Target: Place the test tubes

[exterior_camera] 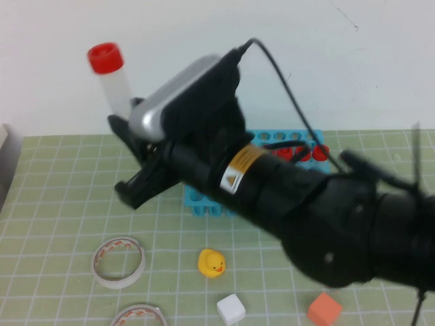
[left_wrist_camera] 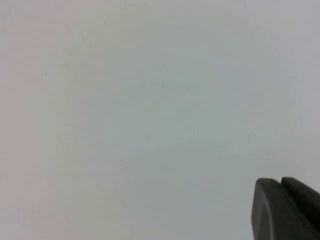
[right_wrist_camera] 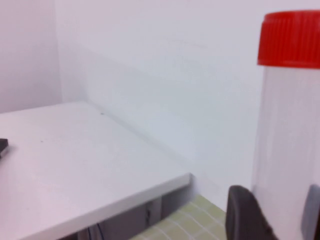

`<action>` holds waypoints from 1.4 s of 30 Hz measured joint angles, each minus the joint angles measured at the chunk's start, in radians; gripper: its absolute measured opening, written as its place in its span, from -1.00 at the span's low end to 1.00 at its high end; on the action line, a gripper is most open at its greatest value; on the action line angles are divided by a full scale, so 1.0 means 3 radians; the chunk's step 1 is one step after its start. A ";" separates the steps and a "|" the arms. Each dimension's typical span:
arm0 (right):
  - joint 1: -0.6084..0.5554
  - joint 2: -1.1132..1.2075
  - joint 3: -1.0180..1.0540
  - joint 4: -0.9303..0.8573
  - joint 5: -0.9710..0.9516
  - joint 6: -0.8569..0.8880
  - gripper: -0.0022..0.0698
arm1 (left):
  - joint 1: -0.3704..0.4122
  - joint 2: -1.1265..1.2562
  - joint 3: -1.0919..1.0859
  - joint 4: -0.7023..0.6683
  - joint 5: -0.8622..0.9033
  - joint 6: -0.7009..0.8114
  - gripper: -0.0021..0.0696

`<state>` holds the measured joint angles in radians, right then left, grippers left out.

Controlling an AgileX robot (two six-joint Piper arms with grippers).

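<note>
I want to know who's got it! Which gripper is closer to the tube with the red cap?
Right. The right gripper holds the red-capped tube, raised above the table. The left gripper is shut, facing a blank wall, no tube in its view.

The test tube (exterior_camera: pixel 117 85) is clear with a bright red cap (exterior_camera: pixel 105 58). The rack (exterior_camera: pixel 204 202) is turquoise, its tubes red-capped. The mat (exterior_camera: pixel 54 183) is pale green with white grid lines. The rubber duck (exterior_camera: pixel 211 263) is yellow, one cube (exterior_camera: pixel 231 309) white, the other cube (exterior_camera: pixel 323 309) orange.
</note>
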<state>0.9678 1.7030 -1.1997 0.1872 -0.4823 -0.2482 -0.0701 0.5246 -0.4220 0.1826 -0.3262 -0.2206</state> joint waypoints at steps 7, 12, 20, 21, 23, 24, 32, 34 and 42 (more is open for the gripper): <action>0.0109 0.0277 0.0034 -0.0577 -0.0651 0.0350 -0.29 | 0.0000 0.0148 0.0000 0.1539 -0.0423 -0.1421 -0.83; 0.0137 0.0403 0.0034 -0.1062 -0.0998 0.0437 -0.29 | 0.0000 0.0315 0.0000 0.2034 -0.0535 -0.2091 -0.38; 0.0149 0.0424 0.0034 -0.1337 -0.0986 0.0686 -0.29 | 0.0000 0.0420 0.0000 0.1967 -0.0548 -0.2160 0.35; 0.0149 0.0430 0.0034 -0.1421 -0.0977 0.0719 -0.29 | 0.0000 0.0447 0.0000 0.1967 -0.0558 -0.2160 0.37; 0.0149 0.0435 0.0034 -0.1580 -0.0942 0.0775 -0.29 | 0.0000 0.0500 0.0000 0.1960 -0.0605 -0.2160 0.39; 0.0149 0.0437 0.0034 -0.1657 -0.0916 0.0789 -0.29 | 0.0000 0.0528 0.0000 0.1960 -0.0646 -0.2160 0.40; 0.0149 0.0465 0.0034 -0.1788 -0.0688 0.0827 -0.29 | 0.0000 0.0645 0.0000 0.1960 -0.0878 -0.2155 0.41; 0.0149 0.0465 0.0034 -0.1788 -0.0680 0.0827 -0.29 | 0.0000 0.0653 0.0000 0.1960 -0.0878 -0.2155 0.41; 0.0149 0.0465 0.0034 -0.1792 -0.0680 0.0970 -0.29 | 0.0000 0.0658 0.0000 0.2015 -0.0878 -0.2155 0.41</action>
<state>1.0124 1.8424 -1.1896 -0.3504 -0.6864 0.0427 -0.0701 0.7220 -0.4220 0.7871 -0.5895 -0.8671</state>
